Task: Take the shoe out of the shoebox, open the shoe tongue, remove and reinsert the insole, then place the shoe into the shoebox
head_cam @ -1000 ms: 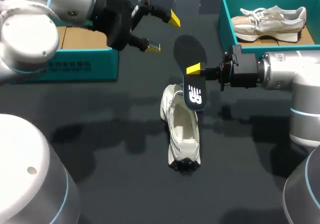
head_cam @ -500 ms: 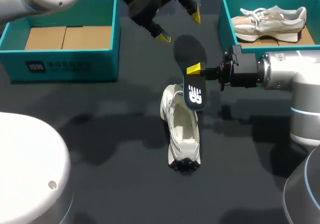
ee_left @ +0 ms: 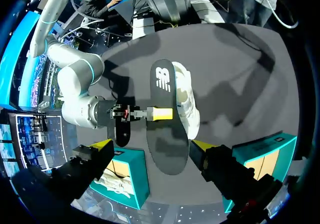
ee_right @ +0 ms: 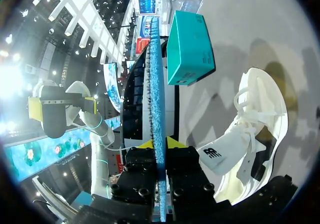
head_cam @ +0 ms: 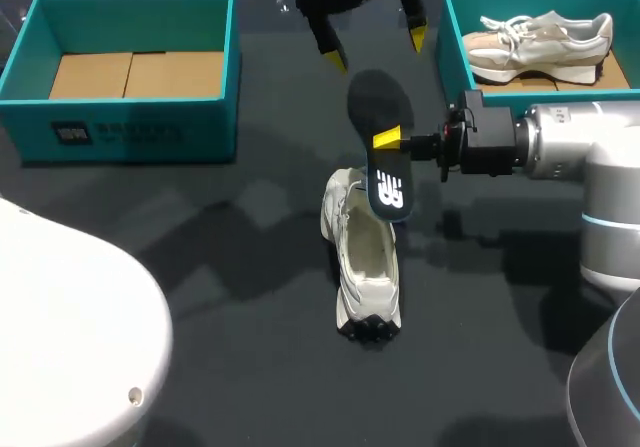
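The white shoe [head_cam: 366, 257] lies mid-desk [head_cam: 220, 297], outside both boxes. The right jaws, coming in from 3 o'clock, are clamped on the dark insole [head_cam: 388, 179], which is held over the shoe's 12 o'clock end. The left jaws hang spread wide and empty just past the insole at 12 o'clock. From the shoe, one teal shoebox [head_cam: 130, 132] stands at 10 o'clock. Another box [head_cam: 452, 37], at 2 o'clock, holds a beige shoe [head_cam: 540, 39].

White logo mark on the dark insole [head_cam: 378, 102], small print on the shoebox [head_cam: 150, 137] front, too tiny to read.
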Controlling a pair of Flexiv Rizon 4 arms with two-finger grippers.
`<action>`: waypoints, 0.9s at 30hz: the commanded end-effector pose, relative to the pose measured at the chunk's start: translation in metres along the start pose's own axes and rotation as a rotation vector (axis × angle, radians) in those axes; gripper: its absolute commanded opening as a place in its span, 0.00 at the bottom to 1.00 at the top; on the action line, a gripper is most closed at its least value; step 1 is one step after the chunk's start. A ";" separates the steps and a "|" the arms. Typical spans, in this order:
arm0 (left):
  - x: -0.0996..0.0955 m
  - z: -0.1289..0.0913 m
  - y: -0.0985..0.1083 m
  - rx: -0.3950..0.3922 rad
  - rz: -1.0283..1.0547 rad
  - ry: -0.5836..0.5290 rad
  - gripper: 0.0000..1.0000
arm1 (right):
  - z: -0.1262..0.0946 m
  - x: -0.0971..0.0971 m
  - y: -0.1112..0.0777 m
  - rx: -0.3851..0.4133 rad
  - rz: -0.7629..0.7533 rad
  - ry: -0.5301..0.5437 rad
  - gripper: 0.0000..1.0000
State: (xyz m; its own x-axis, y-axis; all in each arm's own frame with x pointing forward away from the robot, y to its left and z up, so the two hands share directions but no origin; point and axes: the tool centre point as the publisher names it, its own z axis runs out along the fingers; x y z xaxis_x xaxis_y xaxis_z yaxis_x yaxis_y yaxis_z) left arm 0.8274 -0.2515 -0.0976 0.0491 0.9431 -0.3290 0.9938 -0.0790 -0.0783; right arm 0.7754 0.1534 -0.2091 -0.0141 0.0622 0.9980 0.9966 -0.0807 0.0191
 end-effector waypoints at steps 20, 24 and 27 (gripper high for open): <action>-0.002 0.009 -0.003 -0.013 -0.060 0.277 1.00 | 0.001 0.000 -0.001 0.000 0.001 -0.004 0.00; 0.001 0.006 -0.004 -0.029 -0.063 0.230 1.00 | 0.001 0.000 -0.001 0.000 0.001 -0.004 0.00; 0.007 -0.001 -0.006 -0.050 -0.055 0.128 1.00 | 0.001 0.000 -0.001 0.000 0.001 -0.004 0.00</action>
State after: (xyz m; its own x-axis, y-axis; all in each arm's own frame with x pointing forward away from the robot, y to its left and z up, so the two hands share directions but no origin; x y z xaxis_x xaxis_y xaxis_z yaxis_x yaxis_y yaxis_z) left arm 0.8283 -0.2648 -0.0981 0.0036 0.9961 -0.0877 0.9976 -0.0097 -0.0691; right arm 0.7758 0.1537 -0.2089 -0.0134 0.0637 0.9979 0.9967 -0.0794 0.0185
